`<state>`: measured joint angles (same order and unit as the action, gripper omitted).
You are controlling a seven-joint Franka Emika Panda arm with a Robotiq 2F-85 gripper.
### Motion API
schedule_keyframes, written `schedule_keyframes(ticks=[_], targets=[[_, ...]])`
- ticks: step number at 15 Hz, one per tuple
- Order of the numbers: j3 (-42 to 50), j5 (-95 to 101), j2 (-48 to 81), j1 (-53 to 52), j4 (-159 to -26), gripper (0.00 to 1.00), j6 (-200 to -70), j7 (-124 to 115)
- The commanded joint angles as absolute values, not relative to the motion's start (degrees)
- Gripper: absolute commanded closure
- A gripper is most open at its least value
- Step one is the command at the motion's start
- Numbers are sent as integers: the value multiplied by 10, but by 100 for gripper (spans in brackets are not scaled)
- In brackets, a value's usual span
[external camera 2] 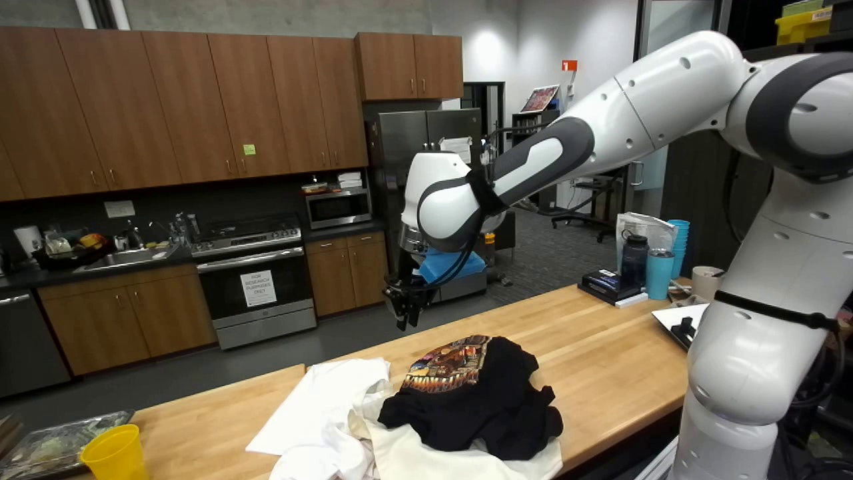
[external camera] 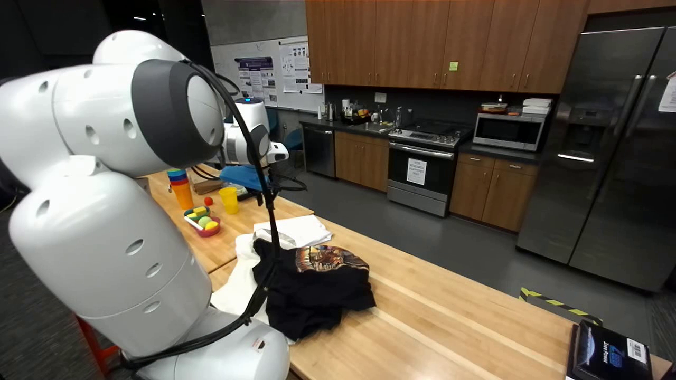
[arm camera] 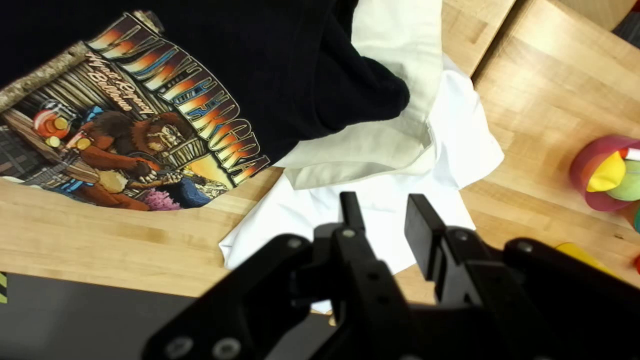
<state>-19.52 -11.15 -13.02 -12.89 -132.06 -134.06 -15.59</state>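
Observation:
Black and two-fingered, my gripper [external camera 2: 408, 319] hangs above the far edge of the wooden table, pointing down. In the wrist view the gripper [arm camera: 382, 197] stands partly open, and only a white cloth [arm camera: 305, 220] far below shows between its fingers. That white cloth [external camera 2: 326, 407] lies loosely spread and is nearest beneath it. A cream cloth [arm camera: 370, 145] overlaps it. On top of the cream cloth [external camera 2: 433, 457] lies a crumpled black T-shirt [external camera 2: 500, 407] with a colourful print, seen in both exterior views. Nothing touches the fingers.
A yellow cup [external camera: 228, 200], a red bowl [external camera: 210, 228] of toy food and stacked cups [external camera: 183, 195] stand at one end of the table [external camera: 422, 322]. Toward the other end are a black box [external camera 2: 606, 287], a dark bottle [external camera 2: 634, 263] and a blue tumbler [external camera 2: 660, 275].

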Motion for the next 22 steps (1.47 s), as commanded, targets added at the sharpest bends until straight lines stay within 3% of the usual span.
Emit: schedule_keyframes(ticks=[1,21,22], targets=[[-187,-108,-129,-138,-1320,69,-1340,-158],[-187,-108,-129,-138,-1320,69,-1340,-158],[-187,-108,-129,-138,-1320,44,-1340,-158]])
